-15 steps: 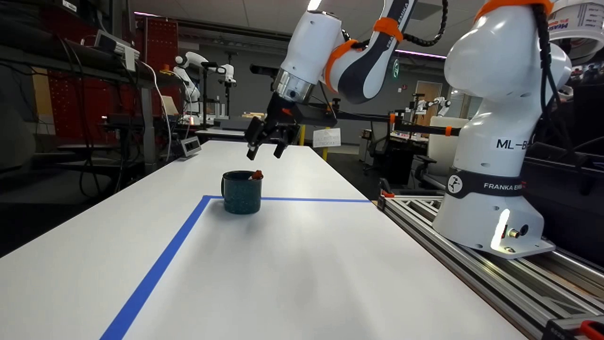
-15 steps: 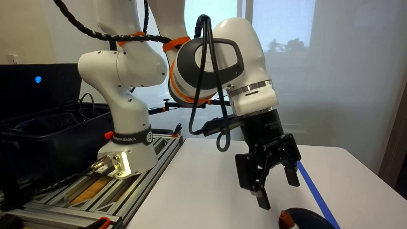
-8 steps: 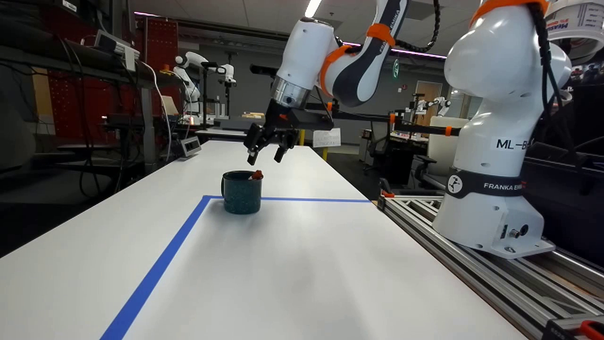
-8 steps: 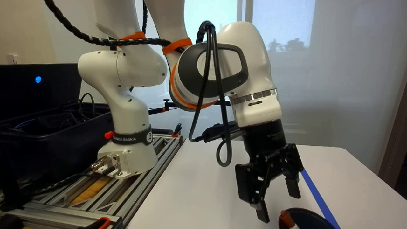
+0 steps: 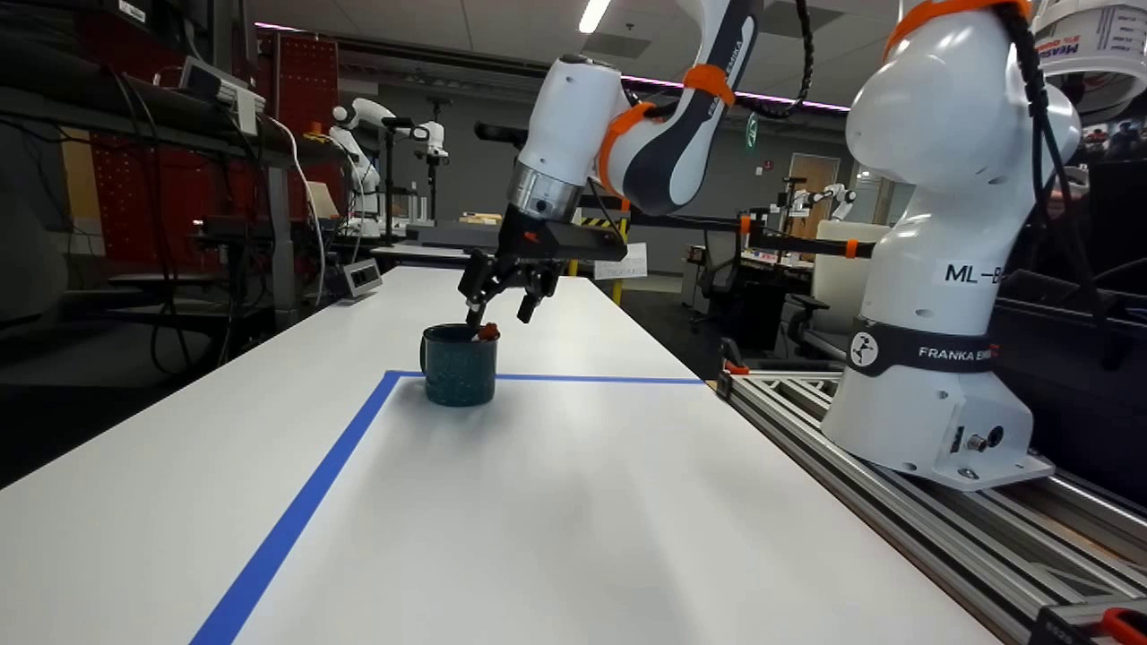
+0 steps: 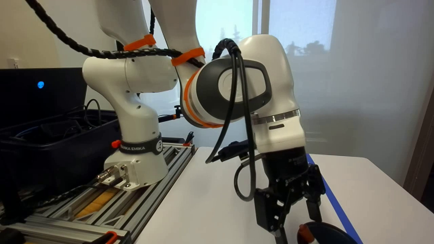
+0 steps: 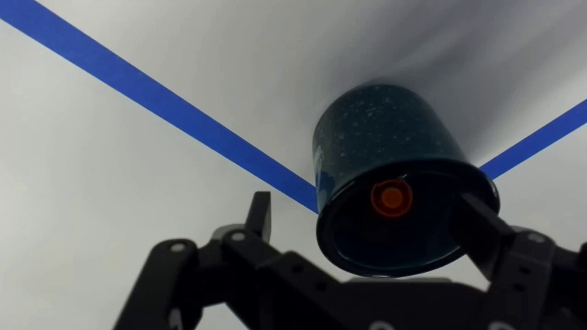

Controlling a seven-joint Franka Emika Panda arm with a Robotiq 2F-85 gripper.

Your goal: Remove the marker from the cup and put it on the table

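Lowered over the last second: your gripper (image 5: pixel 500 313), now near the cup (image 5: pixel 459 372) in an exterior view. In an exterior view, your fingers (image 6: pixel 314 210) stand wide apart. Wrist view: orange-ended marker (image 7: pixel 392 198) in the cup, showing between your fingers.

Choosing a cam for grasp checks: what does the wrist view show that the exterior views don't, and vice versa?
Wrist view only: the round orange end of the marker face-on, and a pale mark on the side of the cup.

Exterior views only: the arm and its base, in both; in an exterior view, a hanging sheet.

Shared: the cup, the marker in it, the open claw not gripping the marker, and blue tape on the table.
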